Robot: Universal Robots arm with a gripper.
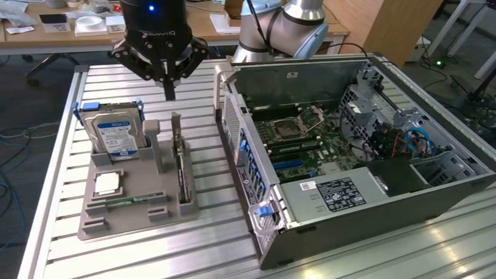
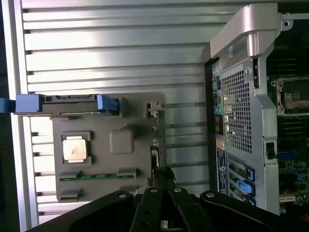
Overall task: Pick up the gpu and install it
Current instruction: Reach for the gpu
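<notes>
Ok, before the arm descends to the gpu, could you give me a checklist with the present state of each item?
1. The gpu stands on edge in the grey holder: ok.
2. The gripper hovers over the gpu, apart from it: ok.
3. The gripper is opened for the card: not ok, it is shut and holds nothing.
4. The computer case is open, with the motherboard exposed: ok.
5. The hard drive stands apart from the gpu: ok.

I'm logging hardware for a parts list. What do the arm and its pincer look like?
The pincer is black, with a cylindrical body carrying white lettering and a small blue light, and jointed linkages. The arm is silver-grey with rounded joints.
</notes>
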